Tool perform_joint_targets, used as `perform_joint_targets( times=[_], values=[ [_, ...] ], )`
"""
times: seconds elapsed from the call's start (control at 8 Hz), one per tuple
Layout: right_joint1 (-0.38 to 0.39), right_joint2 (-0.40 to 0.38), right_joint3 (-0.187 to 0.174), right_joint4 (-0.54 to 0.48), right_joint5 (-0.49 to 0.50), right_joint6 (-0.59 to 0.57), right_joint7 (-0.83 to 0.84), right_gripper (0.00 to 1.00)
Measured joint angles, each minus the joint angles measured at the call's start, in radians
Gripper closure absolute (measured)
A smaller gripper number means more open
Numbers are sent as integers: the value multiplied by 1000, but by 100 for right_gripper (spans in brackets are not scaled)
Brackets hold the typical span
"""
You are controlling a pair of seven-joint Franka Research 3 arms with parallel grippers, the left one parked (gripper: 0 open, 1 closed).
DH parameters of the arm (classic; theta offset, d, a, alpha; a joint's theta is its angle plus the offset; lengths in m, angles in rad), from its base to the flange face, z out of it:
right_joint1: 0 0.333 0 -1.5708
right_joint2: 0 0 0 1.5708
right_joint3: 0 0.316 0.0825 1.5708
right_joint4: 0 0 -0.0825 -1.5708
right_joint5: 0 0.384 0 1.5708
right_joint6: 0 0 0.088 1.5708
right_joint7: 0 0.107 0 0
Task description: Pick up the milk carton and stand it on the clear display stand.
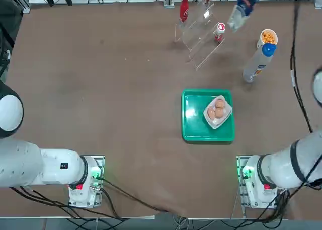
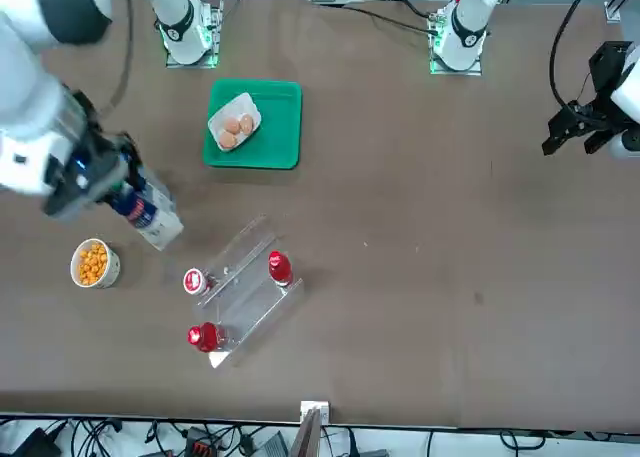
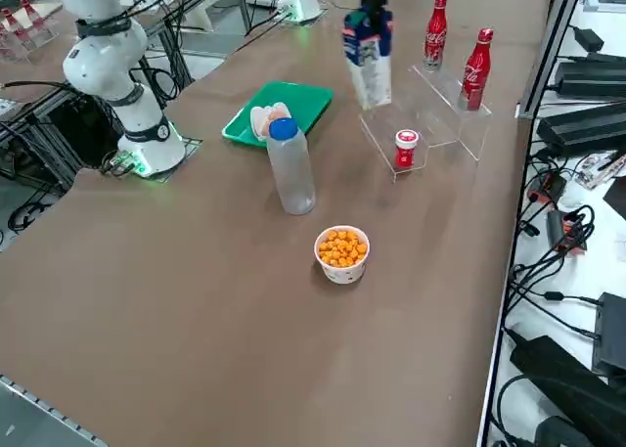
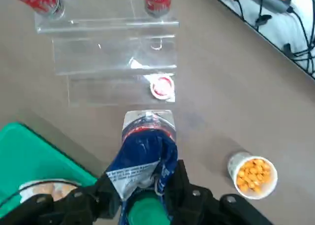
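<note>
Closest to the wrist camera, the right hand (image 4: 142, 193) has its two fingers closed on the dark-blue upper part of the milk carton (image 4: 146, 146), gripping it near its green cap with the base pointing away. The carton hangs in the air, clear of the surface (image 1: 100, 89), just beside the clear stand (image 1: 201, 39), on the side where the cup of orange snacks (image 3: 342, 253) and the tall white bottle (image 3: 290, 168) sit. This looks like the carry step, with the lift done and the placing still ahead. Next, the carton likely needs moving over a free tier, clear of the small red bottles (image 3: 434, 31), then setting down upright.
</note>
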Motion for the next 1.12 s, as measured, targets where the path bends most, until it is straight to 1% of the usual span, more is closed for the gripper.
perform_joint_targets(
  times=[0.12,0.38,0.75,1.12],
  values=[
    [24,46,0,41,0,19,57,55],
    [56,105,-1,83,0,59,99,54],
    [100,168,-1,89,0,147,176,55],
    [118,213,2,93,0,192,190,55]
  ],
)
